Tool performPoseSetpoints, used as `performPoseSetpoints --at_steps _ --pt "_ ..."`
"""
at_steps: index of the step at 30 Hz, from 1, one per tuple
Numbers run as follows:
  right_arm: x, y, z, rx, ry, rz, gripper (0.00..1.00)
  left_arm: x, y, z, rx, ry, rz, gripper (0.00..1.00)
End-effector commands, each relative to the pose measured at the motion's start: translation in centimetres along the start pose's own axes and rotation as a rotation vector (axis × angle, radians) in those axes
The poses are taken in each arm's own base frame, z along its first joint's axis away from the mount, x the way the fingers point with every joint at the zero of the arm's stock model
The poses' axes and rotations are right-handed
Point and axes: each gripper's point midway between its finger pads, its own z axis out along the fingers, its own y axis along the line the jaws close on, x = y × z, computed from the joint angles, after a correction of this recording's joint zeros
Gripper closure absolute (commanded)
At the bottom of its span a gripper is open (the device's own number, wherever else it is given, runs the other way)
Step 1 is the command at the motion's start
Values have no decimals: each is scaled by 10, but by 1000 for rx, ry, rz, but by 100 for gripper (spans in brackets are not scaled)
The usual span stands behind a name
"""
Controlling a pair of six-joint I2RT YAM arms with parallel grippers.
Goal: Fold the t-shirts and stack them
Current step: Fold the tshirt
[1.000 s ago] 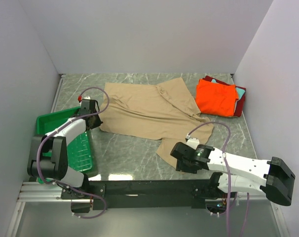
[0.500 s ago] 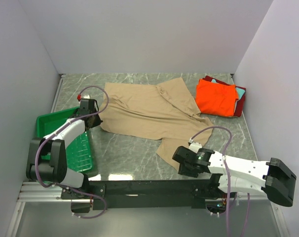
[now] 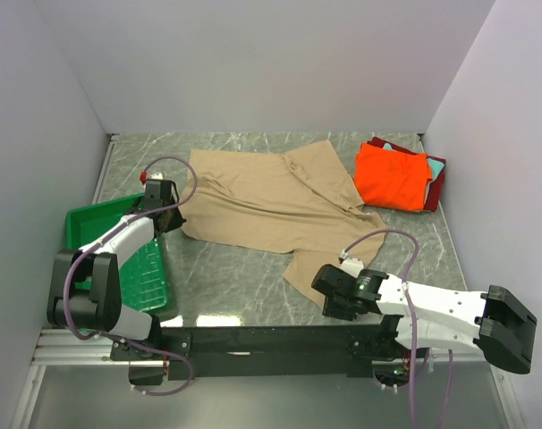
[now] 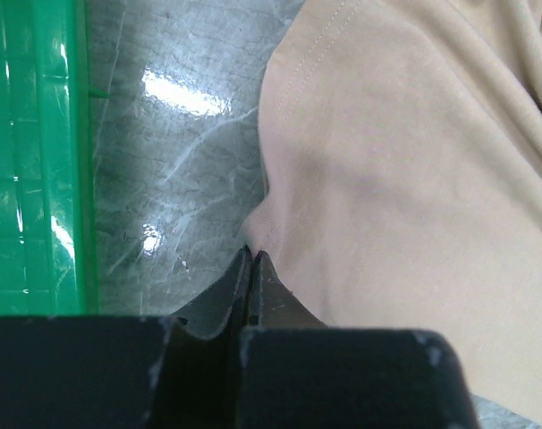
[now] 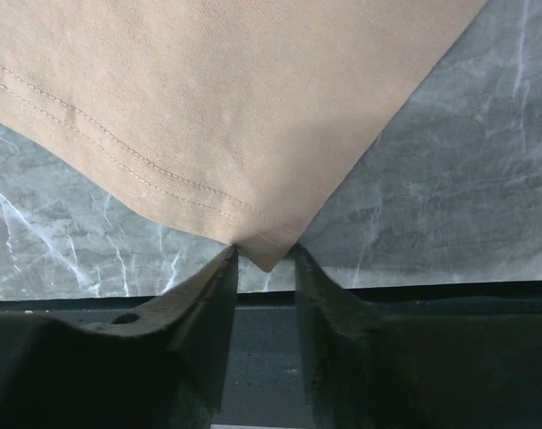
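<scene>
A large tan t-shirt [image 3: 271, 201] lies spread and rumpled on the marble table. My left gripper [image 3: 175, 217] is shut on its left edge, and the cloth [image 4: 414, 179] puckers at the fingertips of the left gripper [image 4: 251, 256]. My right gripper [image 3: 323, 290] is open at the shirt's near corner. In the right wrist view that corner [image 5: 266, 255] sits between the tips of the right gripper [image 5: 265, 259], and the jaws stand apart. A folded orange t-shirt [image 3: 392, 176] lies on a dark red one [image 3: 437, 183] and a teal one [image 3: 387, 145] at the back right.
A green plastic tray [image 3: 83, 219] sits at the left beside my left arm, and its rim shows in the left wrist view [image 4: 38, 161]. White walls close in the table on three sides. The black rail [image 3: 253, 340] runs along the near edge.
My right gripper has shifted slightly toward the near edge, staying at the shirt's near corner. The left gripper and the shirts have not visibly moved.
</scene>
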Motion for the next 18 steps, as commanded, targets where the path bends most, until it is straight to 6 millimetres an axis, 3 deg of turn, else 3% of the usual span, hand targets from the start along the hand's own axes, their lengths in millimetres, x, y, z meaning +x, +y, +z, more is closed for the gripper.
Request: performPoseSetpoints --at_steps 1,6,10,14,18 --pt "3 -8 8 28 -7 -4 64 -11 -5 -5 25 -39 -12 99" --pt "3 -7 6 27 -3 -18 79 -13 -4 -8 17 -46 -22 99" --pt "-2 -5 -5 26 -13 -31 100 -19 -5 -16 20 -66 -42 99" --pt "-8 6 -25 -11 -31 -41 100 -22 -4 -24 21 -83 -62 99" --pt "-10 2 -42 3 -56 -54 100 -26 -3 -34 24 -108 -86 99"
